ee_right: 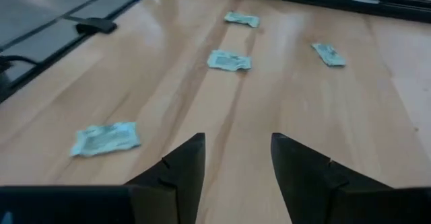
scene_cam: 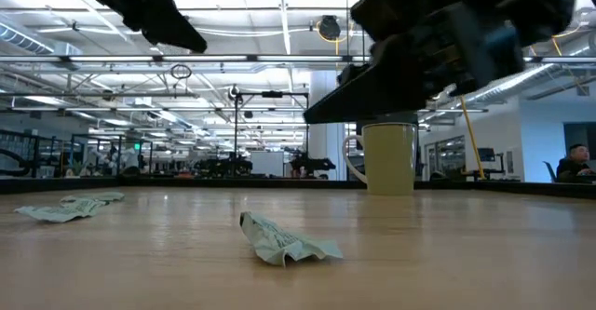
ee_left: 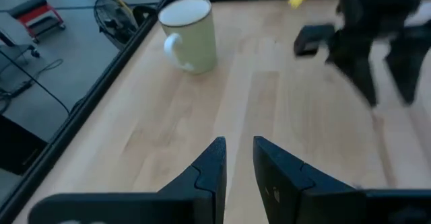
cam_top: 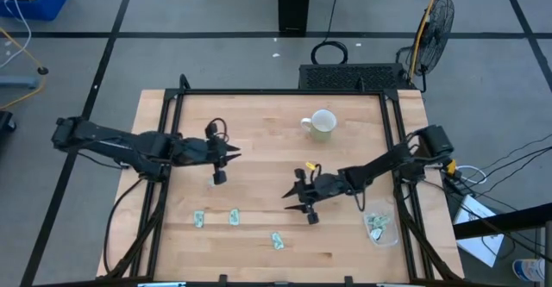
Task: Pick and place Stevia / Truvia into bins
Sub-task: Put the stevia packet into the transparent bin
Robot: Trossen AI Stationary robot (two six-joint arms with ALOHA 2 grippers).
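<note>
Several pale green and white sachets lie flat on the near part of the table: one (cam_top: 277, 240) nearest my right gripper, two (cam_top: 234, 216) (cam_top: 198, 220) farther left, one (ee_right: 328, 54) below my left gripper. The clear tub (cam_top: 390, 237) stands at the table's near right with sachets (cam_top: 376, 225) inside. My right gripper (cam_top: 293, 202) (ee_right: 237, 150) hovers open above the table's middle, pointing left, with the nearest sachet (ee_right: 106, 138) ahead. My left gripper (cam_top: 237, 155) (ee_left: 239, 150) hovers left of centre, pointing right, open by a narrow gap.
A pale green mug (cam_top: 321, 125) (ee_left: 190, 34) stands upright at the far middle of the table. A black frame (cam_top: 398, 149) runs along the table's sides. In the low view one crumpled sachet (scene_cam: 284, 240) lies in front, others (scene_cam: 65, 208) to the left.
</note>
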